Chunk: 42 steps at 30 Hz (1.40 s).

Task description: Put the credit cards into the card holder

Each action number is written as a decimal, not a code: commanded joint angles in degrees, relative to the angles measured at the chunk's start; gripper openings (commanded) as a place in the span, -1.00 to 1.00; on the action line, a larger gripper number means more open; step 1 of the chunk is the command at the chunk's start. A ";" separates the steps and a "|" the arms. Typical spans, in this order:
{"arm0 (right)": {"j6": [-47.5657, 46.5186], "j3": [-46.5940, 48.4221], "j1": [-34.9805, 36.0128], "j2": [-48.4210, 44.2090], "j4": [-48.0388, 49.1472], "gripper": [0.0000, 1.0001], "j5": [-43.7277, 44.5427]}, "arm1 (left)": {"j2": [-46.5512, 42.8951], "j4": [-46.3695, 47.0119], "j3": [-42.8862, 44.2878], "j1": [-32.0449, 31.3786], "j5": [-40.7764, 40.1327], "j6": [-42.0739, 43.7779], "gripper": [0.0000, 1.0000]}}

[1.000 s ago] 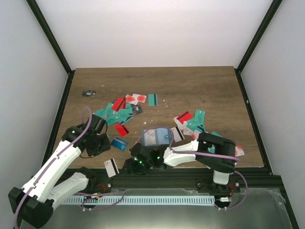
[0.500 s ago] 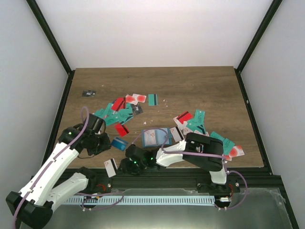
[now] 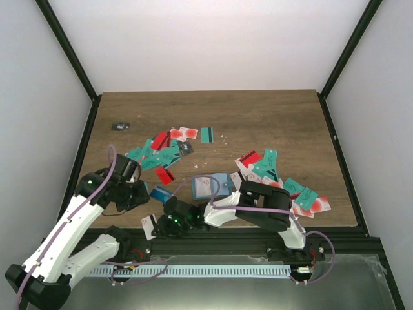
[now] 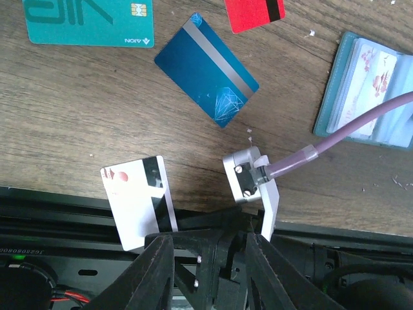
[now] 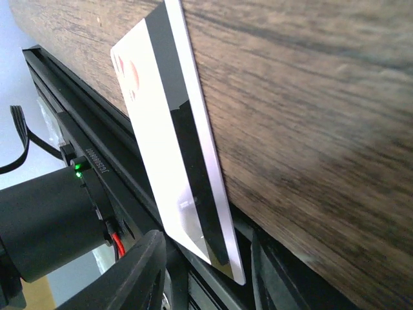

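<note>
- the right gripper point(image 5: 203, 258) reaches across to the near left edge of the table point(image 3: 258, 116), at a white card point(image 5: 174, 148) with a black stripe and red circles.
- that card lies with one end hanging over the table edge. the jaws stand apart, one on each side of the hanging end. a gap shows on one side, but i cannot tell whether the other finger touches the card.
- the left gripper point(image 4: 208, 242) hovers above the same corner, jaws spread with nothing pinched.
- the card holder point(image 3: 211, 185) lies open near the front middle, pocketed side up, just beyond the right arm.
- a blue card point(image 4: 206, 69) lies between the holder and the white card.
- more credit cards point(image 3: 161, 152) lie scattered to the left and right of the holder.
</note>
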 commanded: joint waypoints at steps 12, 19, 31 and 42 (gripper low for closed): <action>4.68 1.33 0.14 3.20 0.43 -0.85 2.52 | -1.13 -2.46 1.40 -0.26 -0.08 1.88 -0.34; 2.02 -1.27 -2.75 -2.28 4.10 -0.99 -2.11 | 0.21 -1.86 5.64 -0.28 0.81 4.26 -0.35; -3.22 -8.64 -13.75 -28.04 -10.70 -0.99 1.17 | 4.82 6.57 16.25 -0.19 8.88 8.94 -0.24; -7.89 -15.68 -34.61 -47.14 -15.98 -0.99 -6.93 | 9.35 33.13 7.99 -0.23 29.03 1.04 -0.11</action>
